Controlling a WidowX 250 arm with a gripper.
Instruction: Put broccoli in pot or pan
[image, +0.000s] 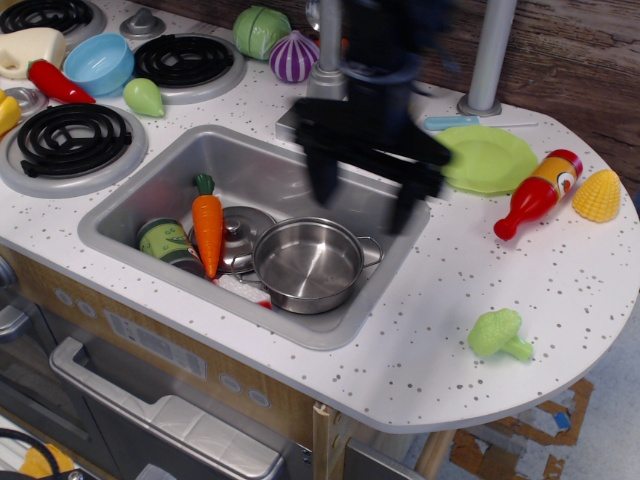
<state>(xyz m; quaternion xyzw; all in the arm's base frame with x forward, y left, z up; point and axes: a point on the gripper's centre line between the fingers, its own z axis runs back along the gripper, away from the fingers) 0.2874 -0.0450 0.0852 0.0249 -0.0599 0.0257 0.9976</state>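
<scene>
Right now the gripper (362, 200) is hanging over the sink's back edge, jaws wide and empty; the broccoli (498, 334) is lying near the bench's front-right edge, well apart from the pot (308, 264) sitting in the sink (150, 190).

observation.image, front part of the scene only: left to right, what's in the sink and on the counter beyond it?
can → carrot → pot → broccoli. The lid overlaps the carrot and the pot, so it is left out.

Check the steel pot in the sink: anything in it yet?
Empty. The pot sits upright in the sink, bare shiny bottom visible. The broccoli is on the counter, and the open gripper holds nothing.
</scene>
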